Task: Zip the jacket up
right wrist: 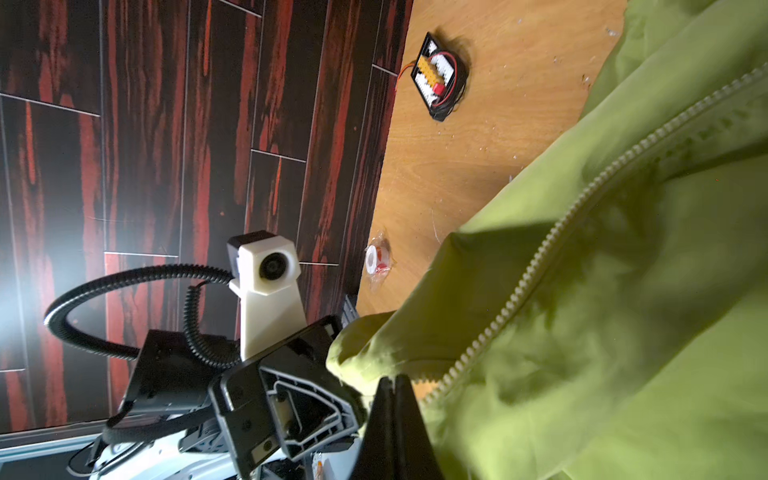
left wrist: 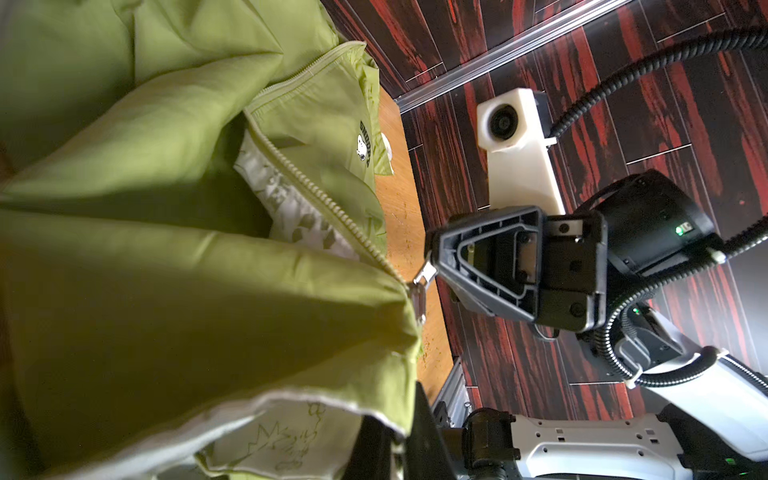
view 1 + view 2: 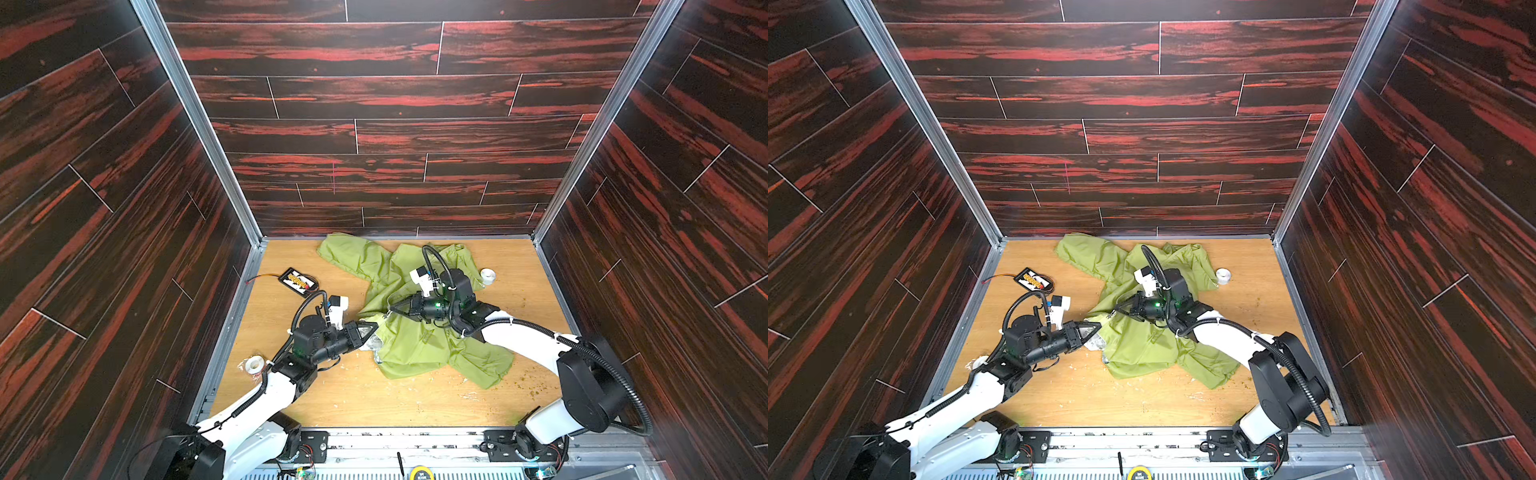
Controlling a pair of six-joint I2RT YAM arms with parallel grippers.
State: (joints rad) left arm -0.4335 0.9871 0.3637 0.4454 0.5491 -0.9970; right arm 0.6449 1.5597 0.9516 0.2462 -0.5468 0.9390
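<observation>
Jacket (image 3: 415, 345) lies crumpled and partly zipped on the desk (image 3: 374, 399); right gripper (image 2: 431, 261) pinches its zipper pull (image 2: 423, 275), left gripper (image 3: 372, 328) is clamped on the jacket's hem (image 2: 316, 401) nearby.

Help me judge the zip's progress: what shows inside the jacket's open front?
Between the parted zipper teeth, white patterned lining shows inside the jacket. From the slider toward the hem the front looks closed, so green fabric hides the rest of the inside.

A robotics lab test cell is indicated: a wooden tabletop (image 3: 374, 399) is enclosed by wood-patterned panels (image 3: 374, 95) in aluminium framing (image 3: 201, 124), and the left arm (image 3: 257, 399) and right arm (image 3: 532, 336) are bolted to a metal rail (image 3: 415, 440).
</observation>
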